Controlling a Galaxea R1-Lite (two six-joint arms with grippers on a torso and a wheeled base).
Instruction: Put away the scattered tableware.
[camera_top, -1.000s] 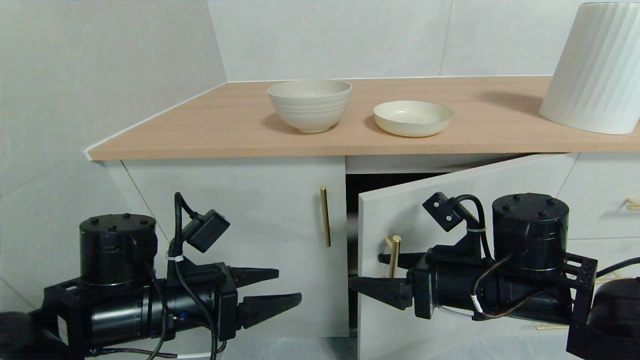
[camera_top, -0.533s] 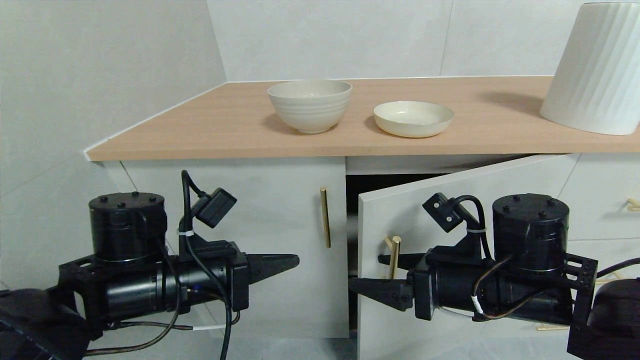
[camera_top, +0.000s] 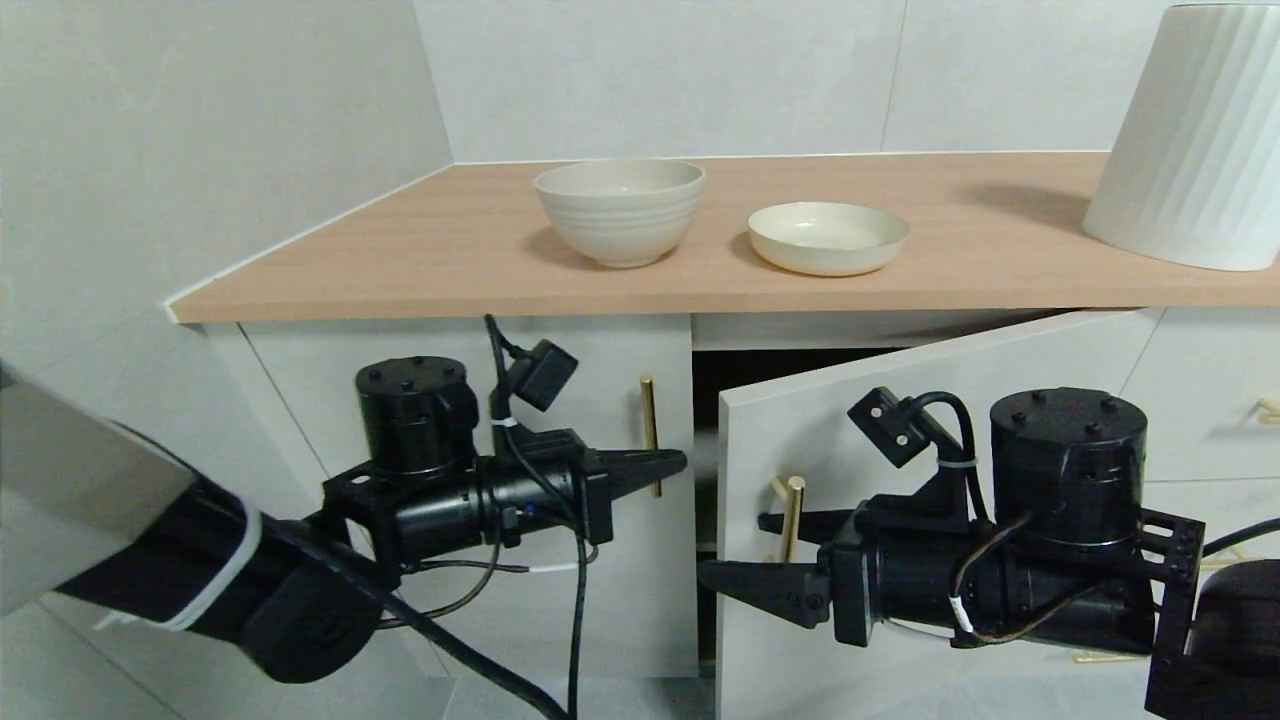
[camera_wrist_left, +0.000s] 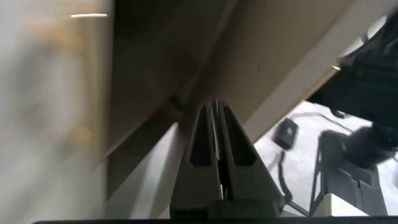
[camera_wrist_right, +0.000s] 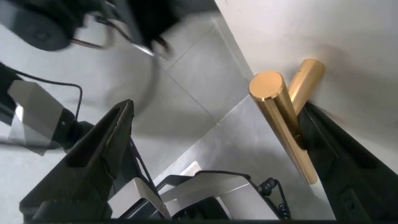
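A cream ribbed bowl (camera_top: 620, 210) and a shallow cream dish (camera_top: 828, 236) stand side by side on the wooden countertop (camera_top: 420, 260). Below them, the right cabinet door (camera_top: 900, 400) hangs ajar. My right gripper (camera_top: 735, 550) is open, its fingers on either side of that door's gold handle (camera_top: 790, 515). In the right wrist view the handle (camera_wrist_right: 286, 124) lies close to one finger (camera_wrist_right: 348, 168) of the right gripper (camera_wrist_right: 217, 109). My left gripper (camera_top: 678, 462) is shut and empty, its tip by the left door's gold handle (camera_top: 648, 435) at the dark gap. The left gripper (camera_wrist_left: 213, 109) points into the gap.
A tall white ribbed container (camera_top: 1190, 140) stands at the right end of the countertop. The left cabinet door (camera_top: 400, 340) is closed. Tiled walls bound the corner at left and behind. Another gold knob (camera_top: 1268, 406) shows at the far right.
My left arm has risen and moved right toward the gap between the doors, and its fingers have gone from open to shut. The right arm and the tableware have stayed put.
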